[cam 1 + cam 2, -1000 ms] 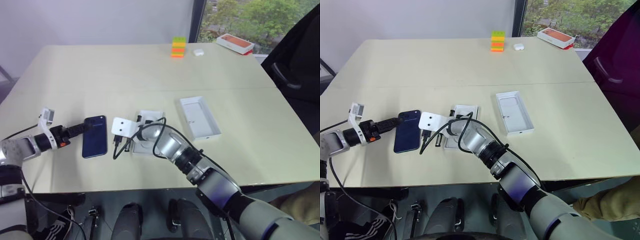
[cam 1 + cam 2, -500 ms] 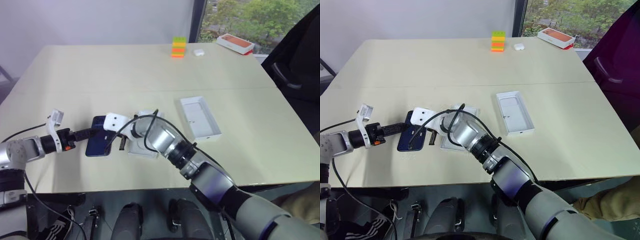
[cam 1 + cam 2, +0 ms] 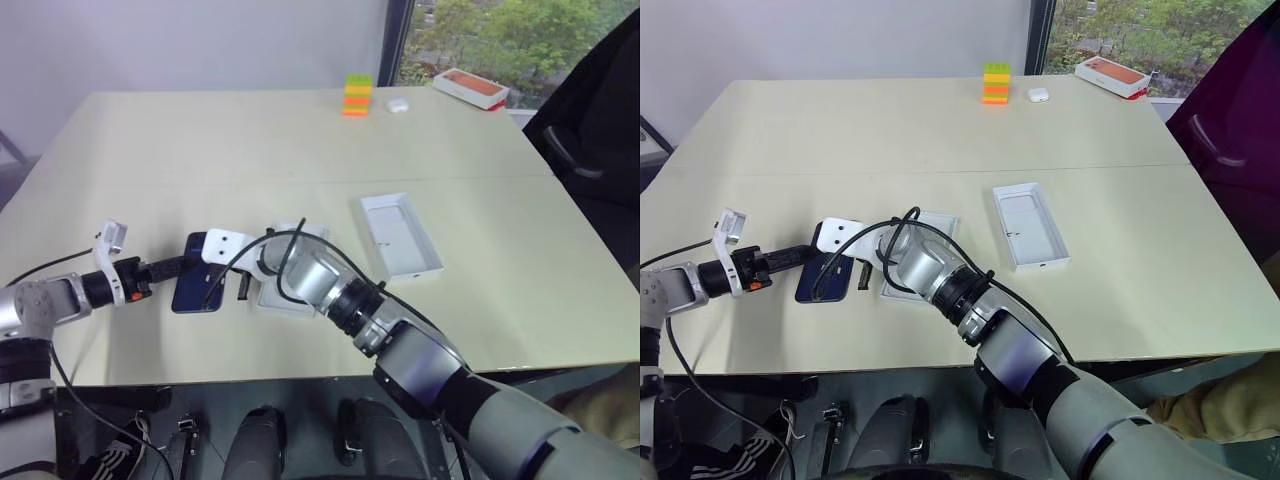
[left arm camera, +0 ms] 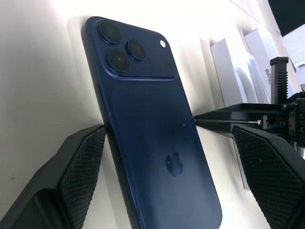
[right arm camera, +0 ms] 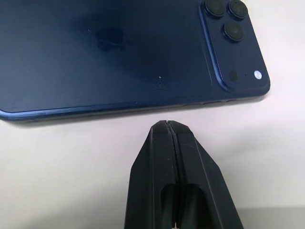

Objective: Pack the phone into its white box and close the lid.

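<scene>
Partly hidden white box (image 3: 300, 240); left hand (image 4: 167, 157) spread around phone (image 4: 152, 138), right hand (image 5: 174, 131) pressed together

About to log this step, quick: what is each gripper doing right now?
Left gripper: open, fingers either side of the phone, which lies on the table; not clamped.
Right gripper: shut, empty, tips beside the phone's long edge.

Since a second ago the phone (image 3: 196, 286) sits skewed, nudged sideways, with the closed right gripper (image 5: 167, 128) now tucked against its edge.
</scene>
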Controlling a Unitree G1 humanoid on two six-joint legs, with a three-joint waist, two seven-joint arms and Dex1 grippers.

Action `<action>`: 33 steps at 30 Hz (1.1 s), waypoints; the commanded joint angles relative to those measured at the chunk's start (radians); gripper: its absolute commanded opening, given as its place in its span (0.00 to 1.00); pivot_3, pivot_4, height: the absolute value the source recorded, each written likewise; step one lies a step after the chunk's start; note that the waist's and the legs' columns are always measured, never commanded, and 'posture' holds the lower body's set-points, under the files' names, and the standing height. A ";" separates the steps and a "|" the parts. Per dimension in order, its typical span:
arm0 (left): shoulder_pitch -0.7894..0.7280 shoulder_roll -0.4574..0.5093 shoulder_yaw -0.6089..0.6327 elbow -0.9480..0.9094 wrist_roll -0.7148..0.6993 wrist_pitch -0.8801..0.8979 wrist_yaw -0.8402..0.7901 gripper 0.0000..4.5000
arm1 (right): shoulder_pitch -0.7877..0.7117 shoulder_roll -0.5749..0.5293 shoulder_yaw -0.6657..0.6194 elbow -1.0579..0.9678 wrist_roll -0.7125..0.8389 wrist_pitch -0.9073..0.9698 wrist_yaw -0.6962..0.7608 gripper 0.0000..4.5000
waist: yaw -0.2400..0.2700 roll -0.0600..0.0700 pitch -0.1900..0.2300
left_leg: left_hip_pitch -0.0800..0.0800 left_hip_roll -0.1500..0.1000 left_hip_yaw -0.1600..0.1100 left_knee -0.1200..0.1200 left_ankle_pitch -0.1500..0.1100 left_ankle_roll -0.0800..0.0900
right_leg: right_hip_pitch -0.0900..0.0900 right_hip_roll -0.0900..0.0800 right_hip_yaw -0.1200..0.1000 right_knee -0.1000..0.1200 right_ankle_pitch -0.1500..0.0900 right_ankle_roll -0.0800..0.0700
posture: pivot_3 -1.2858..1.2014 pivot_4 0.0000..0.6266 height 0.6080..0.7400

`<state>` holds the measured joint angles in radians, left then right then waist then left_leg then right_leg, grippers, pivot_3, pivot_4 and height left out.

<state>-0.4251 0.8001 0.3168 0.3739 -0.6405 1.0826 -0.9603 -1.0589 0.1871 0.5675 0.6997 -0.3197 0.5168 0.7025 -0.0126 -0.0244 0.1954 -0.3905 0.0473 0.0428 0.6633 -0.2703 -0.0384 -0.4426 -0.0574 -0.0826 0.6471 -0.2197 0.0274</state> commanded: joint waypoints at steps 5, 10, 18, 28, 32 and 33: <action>0.036 -0.089 -0.028 -0.121 -0.070 0.167 0.049 0.99 | 0.001 0.041 0.005 0.016 0.007 0.008 0.000 0.00 | -0.001 0.001 -0.002 | 0.000 0.000 -0.001 0.000 0.000 0.000 | 0.000 0.000 0.000 0.000 0.000 0.001 | 0.52 0.24 1.00; 0.016 -0.137 0.047 -0.207 -0.127 0.252 0.108 0.99 | 0.001 0.030 0.005 0.020 0.000 0.003 0.001 0.00 | 0.000 -0.001 -0.004 | 0.000 -0.001 -0.003 0.000 0.000 0.000 | 0.001 -0.001 0.000 0.000 -0.001 0.001 | 0.52 0.24 1.00; 0.050 -0.132 0.058 -0.217 -0.122 0.237 0.143 0.99 | 0.009 0.021 0.008 -0.008 0.001 0.009 0.011 0.00 | -0.008 -0.001 -0.004 | 0.000 -0.001 -0.004 0.000 0.000 0.000 | 0.001 0.000 0.000 0.000 -0.001 0.001 | 0.52 0.24 1.00; 0.056 -0.123 0.138 -0.119 -0.158 0.218 0.164 0.99 | 0.010 0.005 0.009 -0.007 -0.005 0.004 0.007 0.00 | -0.009 -0.001 -0.004 | 0.000 0.000 -0.004 0.000 0.000 0.000 | 0.000 0.001 0.000 0.000 -0.001 0.001 | 0.52 0.24 1.00; 0.071 -0.122 0.142 -0.107 -0.162 0.210 0.171 0.80 | 0.013 0.004 0.011 -0.012 -0.004 0.004 0.009 0.00 | -0.010 0.000 -0.003 | 0.000 0.000 -0.004 0.000 0.000 0.000 | 0.000 0.001 0.000 0.000 -0.001 0.001 | 0.52 0.24 1.00; 0.074 -0.122 0.142 -0.106 -0.165 0.209 0.172 0.70 | 0.013 0.003 0.010 -0.012 -0.004 0.003 0.008 0.00 | -0.010 0.000 -0.003 | 0.000 0.000 -0.004 0.000 0.000 0.000 | 0.000 0.000 0.000 0.000 -0.001 0.001 | 0.52 0.24 1.00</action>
<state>-0.3631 0.6620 0.4460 0.2637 -0.8152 1.2934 -0.7996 -1.0586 0.1863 0.5725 0.6996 -0.3207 0.5148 0.7098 -0.0227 -0.0248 0.1919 -0.3910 0.0475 0.0384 0.6626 -0.2703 -0.0384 -0.4427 -0.0570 -0.0828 0.6468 -0.2204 0.0283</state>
